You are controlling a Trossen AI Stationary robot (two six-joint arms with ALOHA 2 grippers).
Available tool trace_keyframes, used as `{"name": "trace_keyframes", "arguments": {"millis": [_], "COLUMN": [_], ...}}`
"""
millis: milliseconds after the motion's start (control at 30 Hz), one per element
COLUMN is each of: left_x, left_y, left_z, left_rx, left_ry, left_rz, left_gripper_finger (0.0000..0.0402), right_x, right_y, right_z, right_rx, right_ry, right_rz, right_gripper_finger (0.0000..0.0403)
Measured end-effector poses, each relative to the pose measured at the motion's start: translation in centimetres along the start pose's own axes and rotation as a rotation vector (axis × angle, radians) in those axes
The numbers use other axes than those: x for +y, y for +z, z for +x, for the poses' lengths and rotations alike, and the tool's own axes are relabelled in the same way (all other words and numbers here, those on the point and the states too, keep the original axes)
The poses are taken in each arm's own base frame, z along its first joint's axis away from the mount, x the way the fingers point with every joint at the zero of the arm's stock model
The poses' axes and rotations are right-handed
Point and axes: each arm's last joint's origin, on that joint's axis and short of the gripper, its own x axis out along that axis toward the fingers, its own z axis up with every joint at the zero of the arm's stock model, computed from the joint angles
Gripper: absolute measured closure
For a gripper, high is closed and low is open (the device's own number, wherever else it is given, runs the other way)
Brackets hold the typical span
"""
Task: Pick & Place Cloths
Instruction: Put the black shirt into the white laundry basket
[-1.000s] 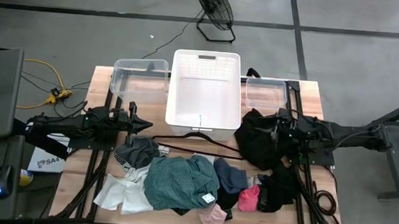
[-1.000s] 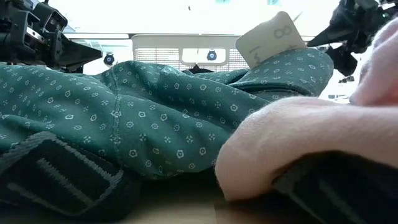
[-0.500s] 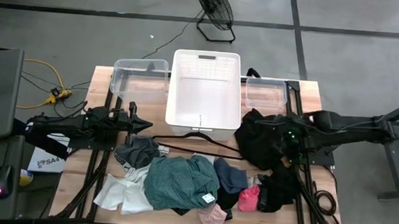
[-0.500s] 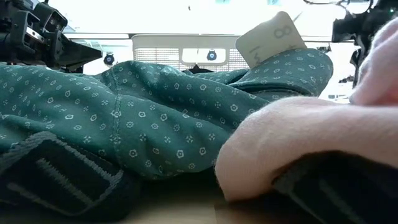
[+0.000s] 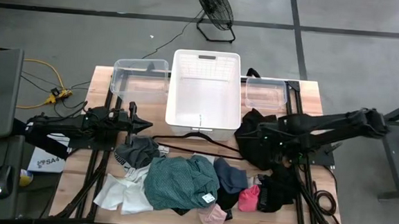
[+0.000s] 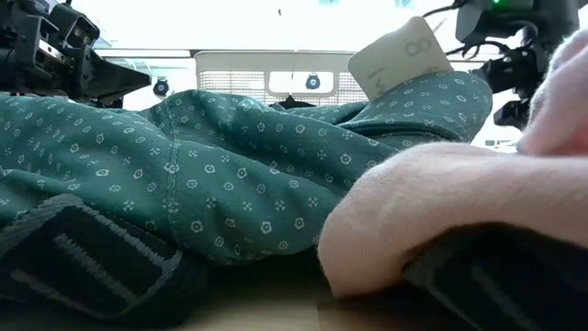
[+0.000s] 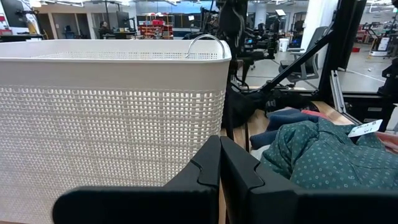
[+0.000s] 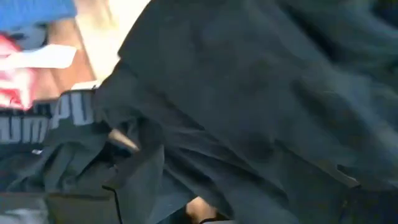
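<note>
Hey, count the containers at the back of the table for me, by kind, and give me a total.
White basket: 1
Clear plastic bins: 2
Total: 3

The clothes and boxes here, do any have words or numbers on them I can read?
"SA4": on the white box under the left arm; whatever follows is hidden.
"8": on the white tag of the teal-green garment; the other marks on it are unclear.
"PU": big pale letters on the black garment; the rest is blurred and folded away.
</note>
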Motion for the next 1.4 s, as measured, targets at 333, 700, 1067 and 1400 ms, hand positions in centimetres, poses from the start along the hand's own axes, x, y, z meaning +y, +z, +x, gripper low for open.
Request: {"name": "trace_keyframes", "arguments": {"millis": [333,700,1067,1400], "left_x": [0.0,0.0,0.0,0.0], "left_y": [0.0,0.0,0.0,0.0], "left_z": [0.0,0.0,0.0,0.0], "left_rx": [0.0,0.0,0.0,0.0], "left_ry": [0.0,0.0,0.0,0.0], "left_rz": [0.0,0.0,0.0,0.0], "left_gripper_finger": [0.04,0.04,0.04,0.04], "right_x": [0.3,2.1,3.9,3.6], "right_y": [1.3,2.3,3.2,2.6], "right_z": [1.9,0.2,0.3,1.7], "right_rx": [0.14,0.048,-0.112,-0.099], "right_ry": [0.01,-0.098,-0.179,-0.17], "right_rz": [0.014,-0.106,-0.346,-0.231], "right_gripper_finger": [0.0111,0.0111,0.0111,0.0111]}}
